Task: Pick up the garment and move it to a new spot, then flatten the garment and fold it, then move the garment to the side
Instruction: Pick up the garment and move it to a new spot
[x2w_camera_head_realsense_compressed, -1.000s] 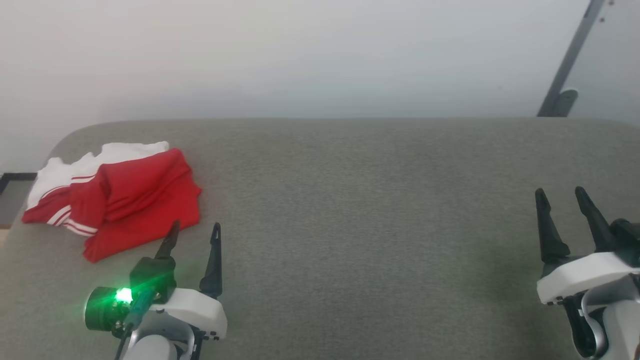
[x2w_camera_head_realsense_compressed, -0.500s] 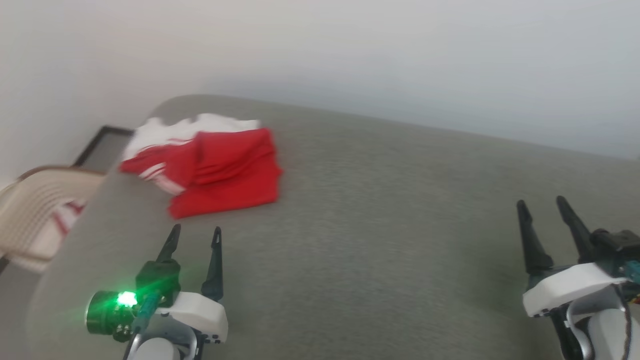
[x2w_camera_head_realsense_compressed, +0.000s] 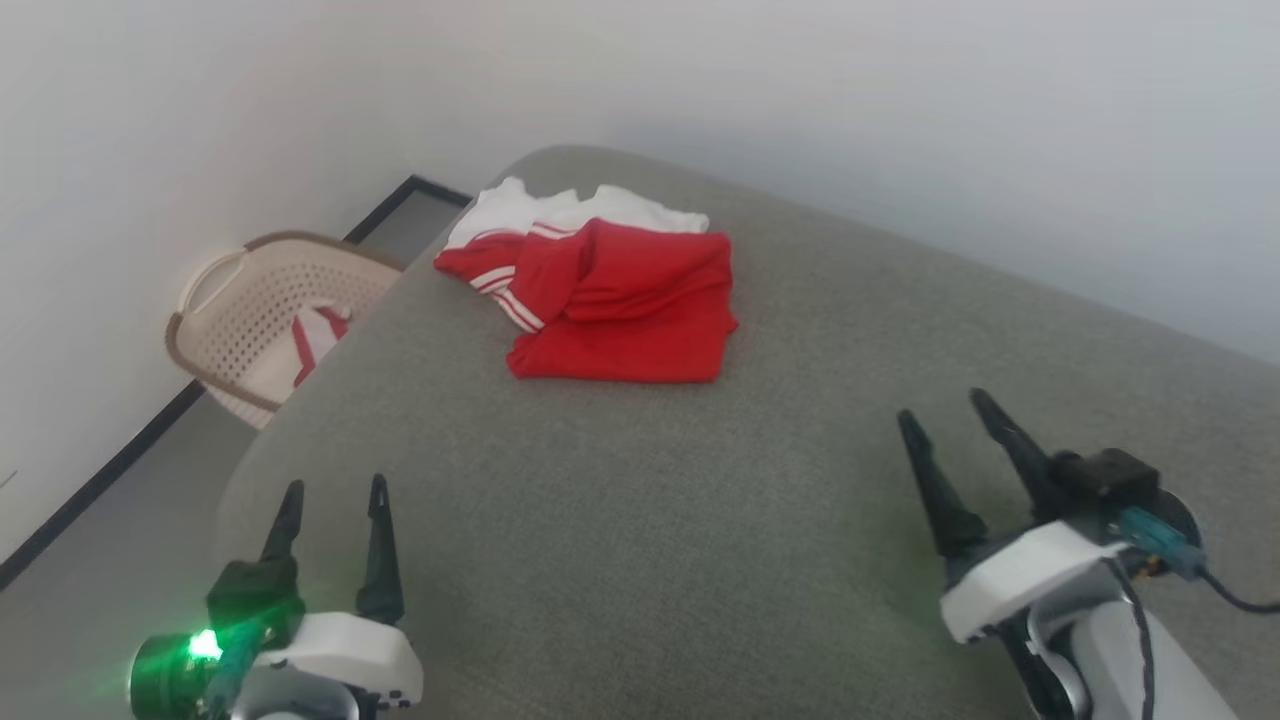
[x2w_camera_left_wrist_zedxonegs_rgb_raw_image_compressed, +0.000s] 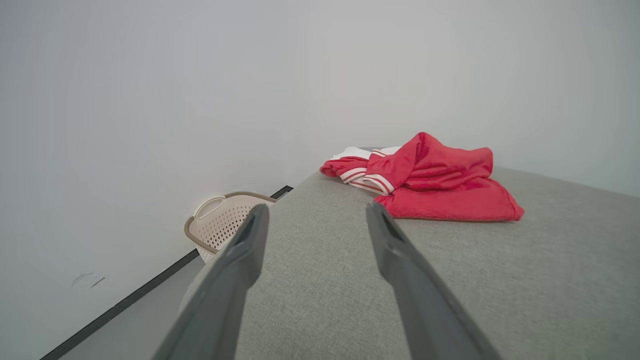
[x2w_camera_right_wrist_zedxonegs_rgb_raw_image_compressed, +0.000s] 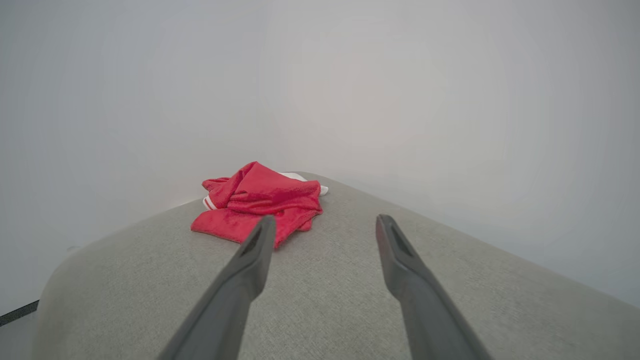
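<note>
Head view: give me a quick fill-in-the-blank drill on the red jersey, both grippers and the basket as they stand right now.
1. The red soft-cloth jersey garment lies rumpled on the grey fabric cushion, and ____ gripper touches it.
2. The left gripper and the right gripper both have their jaws ____.
3. The beige perforated plastic basket stands on the ____ beside the cushion.

Missing words: neither; open; floor.
</note>
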